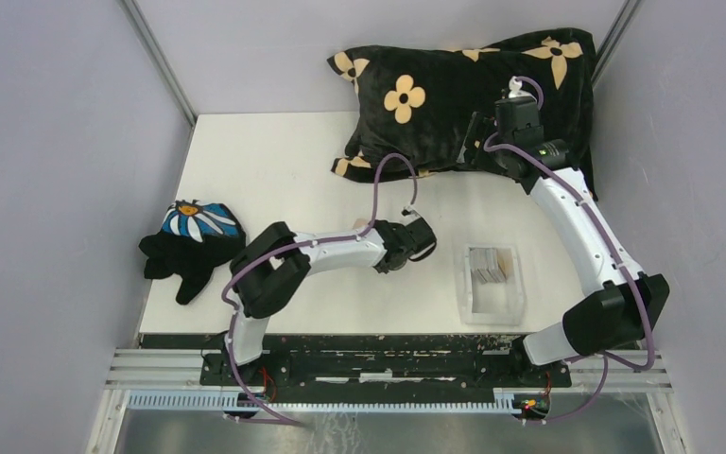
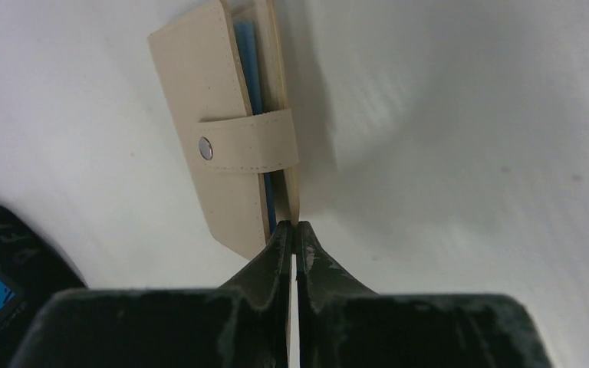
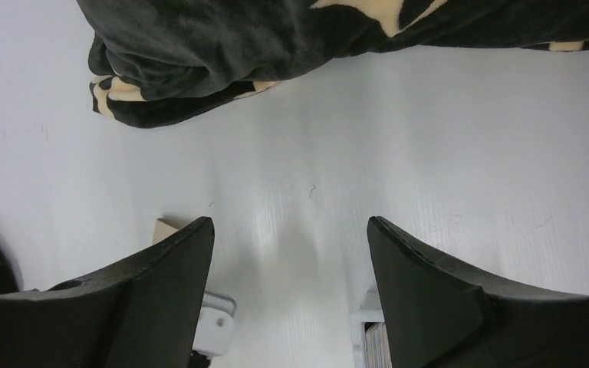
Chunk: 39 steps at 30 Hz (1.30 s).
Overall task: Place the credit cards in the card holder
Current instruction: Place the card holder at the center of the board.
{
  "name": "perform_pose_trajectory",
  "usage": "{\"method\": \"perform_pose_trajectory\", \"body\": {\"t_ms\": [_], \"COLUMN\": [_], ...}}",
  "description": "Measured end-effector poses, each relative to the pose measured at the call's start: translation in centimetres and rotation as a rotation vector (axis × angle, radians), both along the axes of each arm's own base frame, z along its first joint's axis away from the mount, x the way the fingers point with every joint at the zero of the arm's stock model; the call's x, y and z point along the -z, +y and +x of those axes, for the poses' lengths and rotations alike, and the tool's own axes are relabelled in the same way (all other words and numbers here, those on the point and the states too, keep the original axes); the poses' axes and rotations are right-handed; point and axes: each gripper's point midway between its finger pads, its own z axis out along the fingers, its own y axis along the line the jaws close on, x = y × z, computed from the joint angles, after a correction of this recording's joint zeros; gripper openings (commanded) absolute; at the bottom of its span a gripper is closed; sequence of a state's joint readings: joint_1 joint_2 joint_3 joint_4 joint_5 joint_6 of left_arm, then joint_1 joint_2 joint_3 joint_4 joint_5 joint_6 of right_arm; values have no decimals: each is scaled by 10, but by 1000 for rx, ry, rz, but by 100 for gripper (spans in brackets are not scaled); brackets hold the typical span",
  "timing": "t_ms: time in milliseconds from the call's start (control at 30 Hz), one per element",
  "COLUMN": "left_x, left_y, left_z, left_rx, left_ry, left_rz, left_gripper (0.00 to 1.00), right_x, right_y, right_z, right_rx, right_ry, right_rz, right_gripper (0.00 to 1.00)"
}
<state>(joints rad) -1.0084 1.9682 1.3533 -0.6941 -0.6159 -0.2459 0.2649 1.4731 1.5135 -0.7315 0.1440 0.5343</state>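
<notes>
- The card holder [image 2: 207, 100] is at the middle of the table [image 1: 274, 161], left of the clear box [image 1: 514, 295] and mostly hidden under the left wrist in the top view. Its snap tab [image 2: 249, 143] is fastened across the open edge, and a blue card [image 2: 247, 69] shows as a strip between the two flaps.
- The step in hand looks like steadying the holder for the next card. To do it well, keep the grip light and low on the flap edge so the tan cover does not crease. Hold the mouth facing the right arm, and do not drag the holder across the table.
- My judgement is that the fastened tab will block another card. It probably has to be popped before anything more goes in, without shaking the blue card loose.
- The left gripper [image 2: 294, 230] is at the holder's near end with its fingers pressed together. They appear to pinch the thin edge of the right-hand flap, and the rest of the holder extends away from the tips.
- The remaining credit cards [image 1: 488, 266] stand stacked in the far half of the clear box, just right of the left gripper.
- The right gripper [image 3: 290, 224] is well apart at the far right, by the pillow [image 1: 454, 95]. Its fingers are spread wide with nothing between them. It has to come back to the box, so the holder should stay put.
- A black glove-like cloth [image 1: 189, 244] lies at the left edge, clear of the work.
</notes>
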Motion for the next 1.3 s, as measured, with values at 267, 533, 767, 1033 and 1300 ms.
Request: {"method": "perform_pose_trajectory", "body": {"t_ms": [267, 533, 767, 1033, 1300], "left_x": [-3, -19, -79, -65, -40], "left_y": [-50, -57, -30, 80, 58], "left_z": [-24, -18, -5, 54, 68], "left_rx": [56, -3, -124, -518, -524], "left_ry": [-6, -32, -130, -143, -42], "left_rz": [-75, -157, -386, -689, -850], "left_gripper": [100, 99, 91, 73, 52], "right_x": [-2, 1, 3, 10, 65], "right_y": [-7, -7, -4, 41, 91], "right_z": [-9, -12, -13, -25, -58], "right_rx": [-3, -16, -25, -125, -212], "right_ry": [14, 28, 33, 43, 159], "right_rz": [-18, -23, -22, -48, -49], "right_gripper": [81, 81, 80, 77, 52]}}
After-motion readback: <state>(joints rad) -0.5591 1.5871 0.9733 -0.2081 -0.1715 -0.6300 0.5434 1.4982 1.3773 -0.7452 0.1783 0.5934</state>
